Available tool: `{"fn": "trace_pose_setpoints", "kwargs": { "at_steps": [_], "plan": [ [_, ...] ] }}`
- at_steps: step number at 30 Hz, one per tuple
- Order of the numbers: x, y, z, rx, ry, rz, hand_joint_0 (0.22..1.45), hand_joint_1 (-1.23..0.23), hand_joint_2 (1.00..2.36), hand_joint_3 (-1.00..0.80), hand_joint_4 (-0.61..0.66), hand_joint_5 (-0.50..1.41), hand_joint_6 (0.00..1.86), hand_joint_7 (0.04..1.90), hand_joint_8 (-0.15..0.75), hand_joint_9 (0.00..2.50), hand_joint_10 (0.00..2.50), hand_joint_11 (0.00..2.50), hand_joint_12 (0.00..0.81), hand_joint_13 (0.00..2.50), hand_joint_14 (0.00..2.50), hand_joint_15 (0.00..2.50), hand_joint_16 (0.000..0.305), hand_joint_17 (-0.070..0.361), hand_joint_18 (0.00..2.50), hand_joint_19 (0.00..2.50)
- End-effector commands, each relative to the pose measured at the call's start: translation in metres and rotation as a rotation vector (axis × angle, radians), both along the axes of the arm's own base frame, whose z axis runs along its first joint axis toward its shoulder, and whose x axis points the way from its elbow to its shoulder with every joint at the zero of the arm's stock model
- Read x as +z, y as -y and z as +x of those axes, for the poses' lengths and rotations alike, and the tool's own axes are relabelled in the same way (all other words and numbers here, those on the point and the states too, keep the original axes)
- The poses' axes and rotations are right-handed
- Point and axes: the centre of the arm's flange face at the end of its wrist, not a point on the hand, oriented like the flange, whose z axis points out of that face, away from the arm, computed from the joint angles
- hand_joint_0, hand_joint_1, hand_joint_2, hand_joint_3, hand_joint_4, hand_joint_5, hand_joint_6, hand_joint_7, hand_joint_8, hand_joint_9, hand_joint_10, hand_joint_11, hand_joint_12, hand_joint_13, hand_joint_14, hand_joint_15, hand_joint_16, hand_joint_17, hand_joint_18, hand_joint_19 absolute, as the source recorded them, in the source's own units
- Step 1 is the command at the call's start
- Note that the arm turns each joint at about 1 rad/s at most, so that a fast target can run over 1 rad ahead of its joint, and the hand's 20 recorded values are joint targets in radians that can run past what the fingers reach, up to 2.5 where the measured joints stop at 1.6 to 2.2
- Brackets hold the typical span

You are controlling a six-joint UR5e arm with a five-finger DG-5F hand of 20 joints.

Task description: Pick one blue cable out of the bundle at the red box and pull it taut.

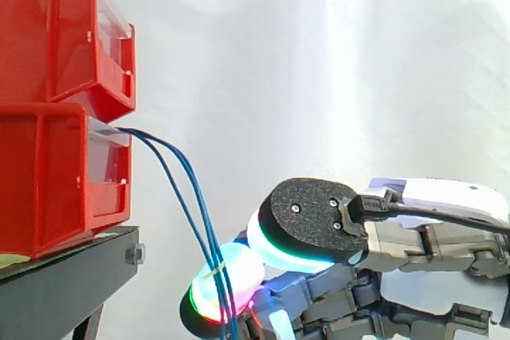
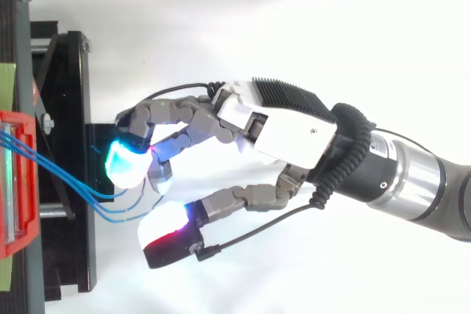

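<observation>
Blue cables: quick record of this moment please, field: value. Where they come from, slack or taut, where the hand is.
cables: at least two blue cables, coming out of the front of the lower red bin
cable state: sagging in a downward curve, not taut
bins: lower red bin under the upper red bin, both on the black stand
hand: the hand is at the cables' lower stretch, lower than where they leave the bin
hold on a cable: cannot tell
backdrop: white curtain

Glossy red plastic bins (image 1: 56, 117)
</observation>
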Motion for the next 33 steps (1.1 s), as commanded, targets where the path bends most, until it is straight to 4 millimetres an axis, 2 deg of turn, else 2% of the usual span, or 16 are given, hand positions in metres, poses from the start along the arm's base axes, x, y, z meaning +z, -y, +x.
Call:
{"fn": "trace_pose_setpoints", "kwargs": {
  "at_steps": [1,19,25,33],
  "plan": [
    [0.002,-0.005,0.001,-0.009,0.005,-0.026,0.52,-0.75,1.0,-0.5,0.22,-0.1,0.5,1.22,0.323,0.92,0.02,1.3,0.44,0.51,0.01,0.26,0.063,0.141,0.47,0.32],
    [0.006,-0.016,0.004,-0.052,0.017,-0.11,0.51,-0.78,1.0,-0.5,0.22,-0.1,0.5,1.23,0.327,0.92,0.02,1.29,0.446,0.51,0.01,0.25,0.064,0.144,0.47,0.31],
    [-0.021,-0.018,0.012,-0.048,0.022,-0.103,0.51,-0.78,1.0,-0.5,0.23,-0.1,0.5,1.23,0.332,0.92,0.02,1.3,0.445,0.51,0.01,0.26,0.064,0.144,0.47,0.32],
    [-0.017,-0.017,0.014,-0.043,0.029,-0.076,0.52,-0.75,1.0,-0.5,0.21,-0.1,0.5,1.24,0.322,0.92,0.02,1.29,0.44,0.51,0.01,0.26,0.063,0.141,0.46,0.32]
  ]
}}
